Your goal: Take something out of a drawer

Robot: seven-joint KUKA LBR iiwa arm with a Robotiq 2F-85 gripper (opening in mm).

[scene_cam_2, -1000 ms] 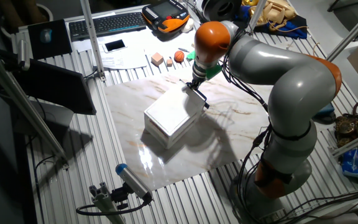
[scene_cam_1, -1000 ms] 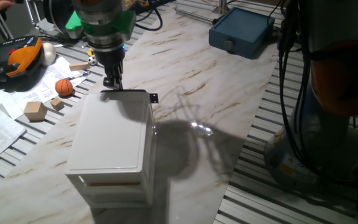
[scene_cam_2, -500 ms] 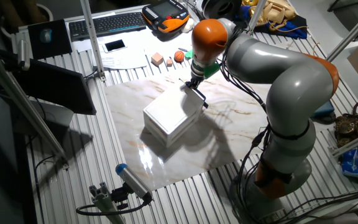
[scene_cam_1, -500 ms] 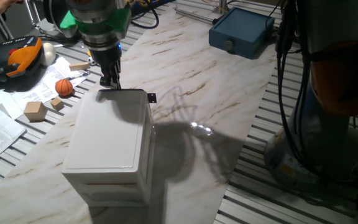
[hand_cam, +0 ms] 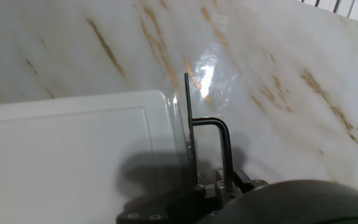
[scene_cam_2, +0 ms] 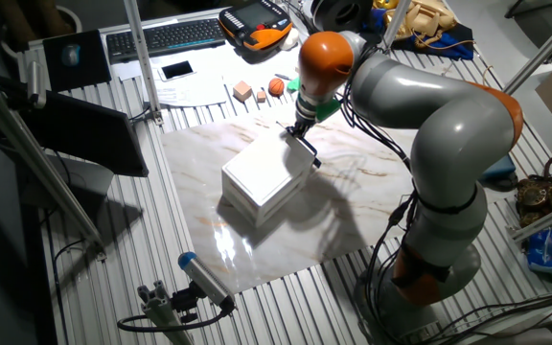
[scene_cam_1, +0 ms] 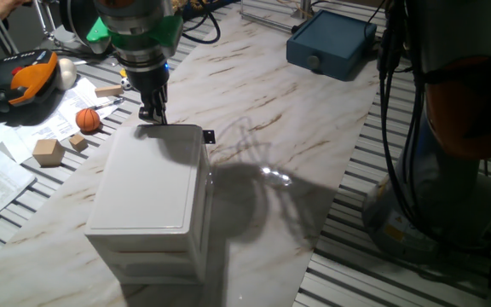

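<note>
The white cabinet (scene_cam_1: 147,200) stands on the marble board, also seen in the other fixed view (scene_cam_2: 262,177). Its top drawer faces away from the first fixed camera. Only the drawer's thin black front edge (hand_cam: 188,124) and black handle (scene_cam_1: 208,135) show. In the hand view the handle (hand_cam: 226,149) is a bent black bar running down into the hand, with a narrow gap between drawer front and cabinet top (hand_cam: 73,155). My gripper (scene_cam_1: 153,117) (scene_cam_2: 298,131) points down at the cabinet's far edge, fingers close together on the handle. The wooden blocks lie left of the board.
An orange ball (scene_cam_1: 88,119), small wooden cubes (scene_cam_1: 48,152) and papers lie left of the board. An orange-black pendant (scene_cam_1: 24,77) lies further back. A blue box (scene_cam_1: 331,43) stands at the far right. The arm's base (scene_cam_1: 450,128) is at the right.
The cabinet has shifted slightly toward the near left. The gripper stays at the cabinet's far edge, barely moved.
</note>
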